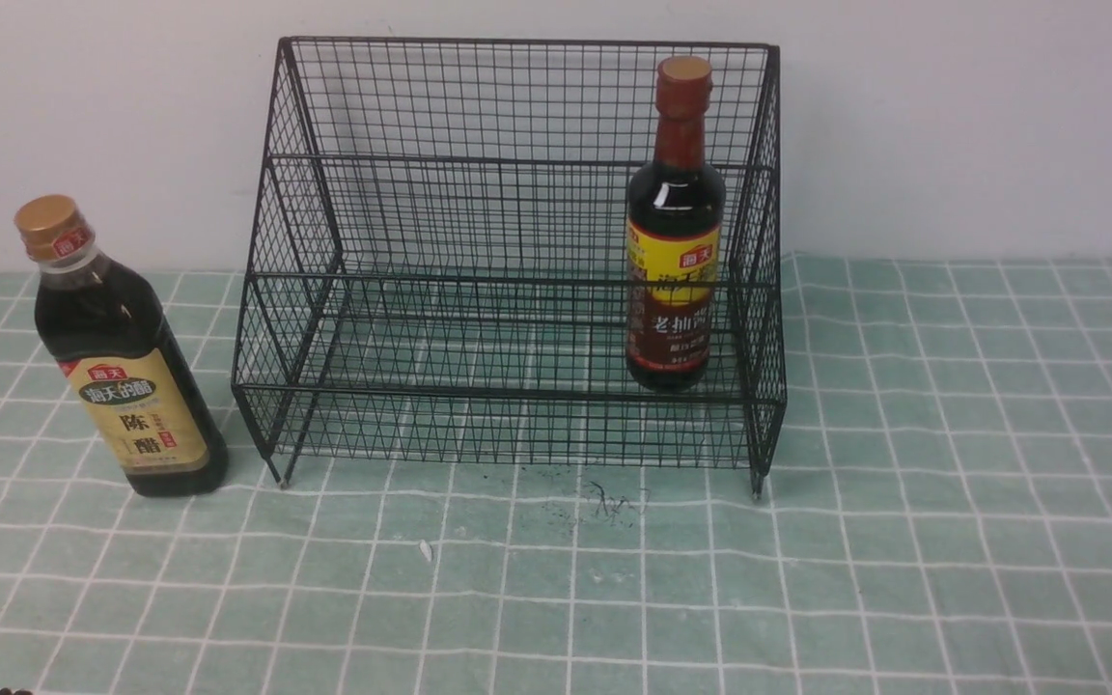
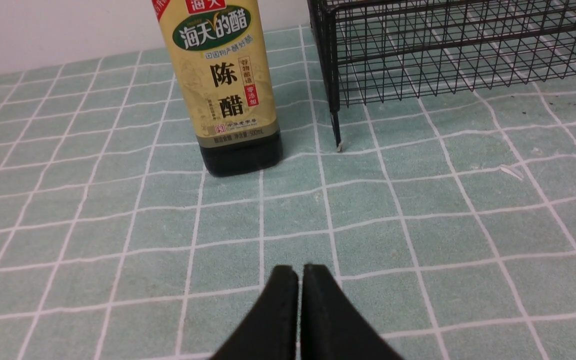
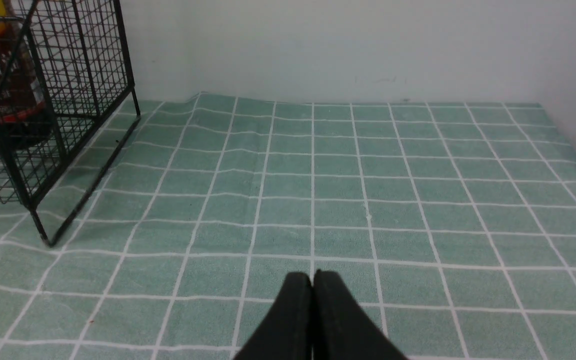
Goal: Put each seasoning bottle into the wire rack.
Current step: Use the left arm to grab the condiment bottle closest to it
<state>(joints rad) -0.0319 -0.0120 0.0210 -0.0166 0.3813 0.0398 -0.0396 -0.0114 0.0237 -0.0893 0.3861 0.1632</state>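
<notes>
Wire rack (image 1: pixel 517 241) at the worktop's back edge holds the red-necked bottle (image 1: pixel 675 241) at its right end. Tan-capped bottle (image 1: pixel 122 367) stands outside its left side, facing the closed, empty left gripper (image 2: pixel 300 280), likely its pick; right gripper (image 3: pixel 312 285) also closed.

The wire rack (image 1: pixel 517 394) was set on the tablecloth (image 1: pixel 903 502), towards the far side, with its back close to the wall (image 1: pixel 981 125). The long-necked bottle (image 1: pixel 674 251) was stood upright in the rack, on the lowest step, at the right end, just beside the right side panel. The squarish bottle (image 1: pixel 126 376) was stood upright on the tablecloth, outside the rack, just to the left of its near left foot. The two bottles were well apart, separated by most of the rack's width.
</notes>
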